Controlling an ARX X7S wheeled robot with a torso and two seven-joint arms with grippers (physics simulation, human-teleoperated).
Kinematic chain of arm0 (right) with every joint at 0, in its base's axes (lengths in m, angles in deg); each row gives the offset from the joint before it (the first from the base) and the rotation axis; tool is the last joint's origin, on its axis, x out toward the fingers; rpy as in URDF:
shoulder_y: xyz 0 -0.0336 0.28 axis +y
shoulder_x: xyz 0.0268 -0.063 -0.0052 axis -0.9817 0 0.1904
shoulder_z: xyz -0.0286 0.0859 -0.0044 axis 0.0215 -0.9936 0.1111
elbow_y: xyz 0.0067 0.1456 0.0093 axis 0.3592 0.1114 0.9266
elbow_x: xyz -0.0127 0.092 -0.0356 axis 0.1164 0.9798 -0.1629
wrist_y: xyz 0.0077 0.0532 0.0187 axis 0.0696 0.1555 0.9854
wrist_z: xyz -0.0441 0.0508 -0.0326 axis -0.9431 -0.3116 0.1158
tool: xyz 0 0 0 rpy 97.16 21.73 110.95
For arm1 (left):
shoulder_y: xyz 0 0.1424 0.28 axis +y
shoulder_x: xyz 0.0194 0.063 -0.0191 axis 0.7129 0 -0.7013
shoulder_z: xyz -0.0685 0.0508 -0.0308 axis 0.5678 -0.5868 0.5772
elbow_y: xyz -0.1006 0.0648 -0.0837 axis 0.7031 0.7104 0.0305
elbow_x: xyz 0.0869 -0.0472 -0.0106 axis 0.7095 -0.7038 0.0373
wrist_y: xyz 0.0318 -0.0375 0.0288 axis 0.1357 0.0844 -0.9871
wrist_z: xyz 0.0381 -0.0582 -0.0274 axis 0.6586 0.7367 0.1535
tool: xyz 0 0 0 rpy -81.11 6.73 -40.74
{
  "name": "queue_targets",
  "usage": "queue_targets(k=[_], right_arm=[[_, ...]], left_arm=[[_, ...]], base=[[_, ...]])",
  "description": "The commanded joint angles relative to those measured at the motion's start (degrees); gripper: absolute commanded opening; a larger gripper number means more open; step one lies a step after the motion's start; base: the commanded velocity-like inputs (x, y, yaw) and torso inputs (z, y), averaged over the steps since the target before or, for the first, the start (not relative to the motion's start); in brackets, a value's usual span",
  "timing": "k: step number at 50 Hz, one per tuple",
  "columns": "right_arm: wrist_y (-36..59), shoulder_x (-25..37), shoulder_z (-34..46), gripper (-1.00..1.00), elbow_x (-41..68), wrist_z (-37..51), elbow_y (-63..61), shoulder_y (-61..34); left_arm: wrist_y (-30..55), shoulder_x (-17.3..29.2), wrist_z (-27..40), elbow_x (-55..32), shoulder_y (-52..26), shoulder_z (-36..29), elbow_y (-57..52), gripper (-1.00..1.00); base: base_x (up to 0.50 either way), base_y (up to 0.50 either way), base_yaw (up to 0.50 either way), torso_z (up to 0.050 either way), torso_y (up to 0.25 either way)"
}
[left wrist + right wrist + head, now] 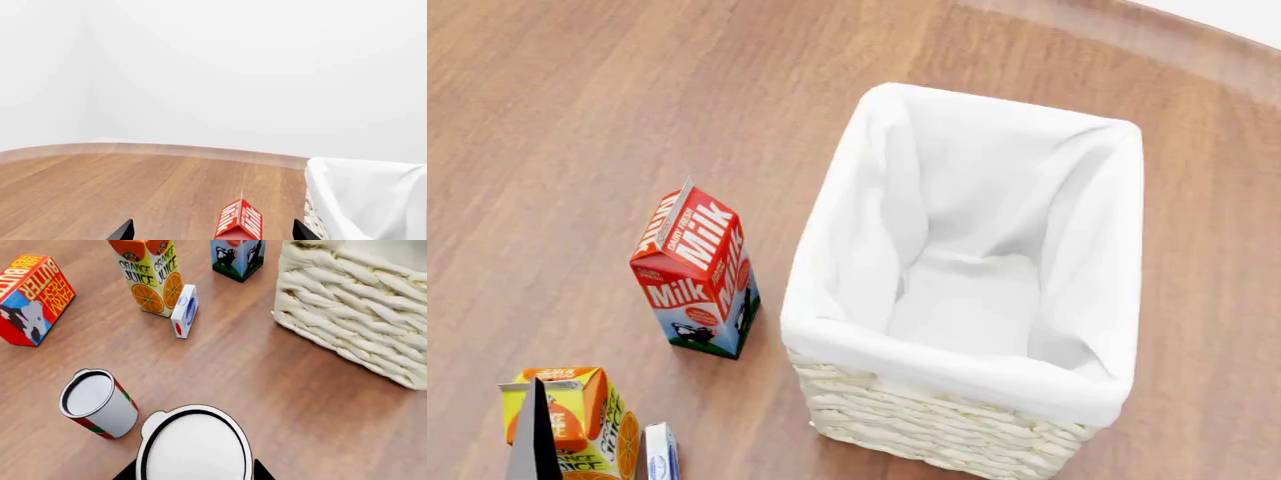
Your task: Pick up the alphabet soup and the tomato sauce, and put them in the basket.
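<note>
At the bottom edge of the right wrist view, the right gripper (193, 475) shows only two dark fingertips flanking a large pale can top (193, 445); it appears closed on that can, though no label shows, so whether this is the alphabet soup cannot be told. Just left of it, on the wooden table (267, 380), stands the tomato sauce (99, 402): red label, green band, pale top, free of any grip. Further up the frame: a small white-and-blue carton (185, 311), an orange juice carton (148, 274), a butter box (30, 299) at the upper left, and the base of the milk carton (238, 257) at the top. The basket (353, 315) fills the upper right, its woven wall near the held can. Low in the left wrist view, the left gripper (212, 235) shows two dark tips spread wide, nothing between them but the milk carton's peak beyond; it reads as open. Seen from the head camera, the basket's white lining (1014, 390) holds nothing visible. Status, as judged: no can delivered; one possibly in hand, the tomato sauce yet to be picked up.
</note>
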Motion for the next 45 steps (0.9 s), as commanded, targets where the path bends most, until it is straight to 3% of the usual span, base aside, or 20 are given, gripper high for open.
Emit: queue_targets(k=[1, 32, 37, 45], right_arm=[[0.2, 2.7, -4.4, -1.00, -1.8, 2.0, -6.3, 0.7], [-9.1, 16.4, -15.1, -1.00, 3.9, 13.3, -15.6, 4.8], [-13.2, 20.9, -11.1, -1.00, 4.7, 17.2, -15.8, 1.6], [-21.5, 29.2, 6.2, -1.00, 5.4, 24.8, -15.8, -13.2]], left_arm=[[-1.4, -1.3, -2.0, 0.2, -0.2, 1.0, 1.3, 1.00], [-1.9, -1.0, -1.8, 0.3, -0.3, 0.4, 1.6, 1.00], [-1.8, -0.9, -1.7, 0.2, -0.4, 0.5, 1.5, 1.00], [-1.8, -0.8, -1.5, 0.1, -0.3, 0.4, 1.4, 1.00]], base=[[0.00, 0.00, 0.00, 0.000, 0.000], [0.00, 0.00, 0.00, 0.000, 0.000], [0.00, 0.00, 0.00, 0.000, 0.000], [0.00, 0.00, 0.00, 0.000, 0.000]])
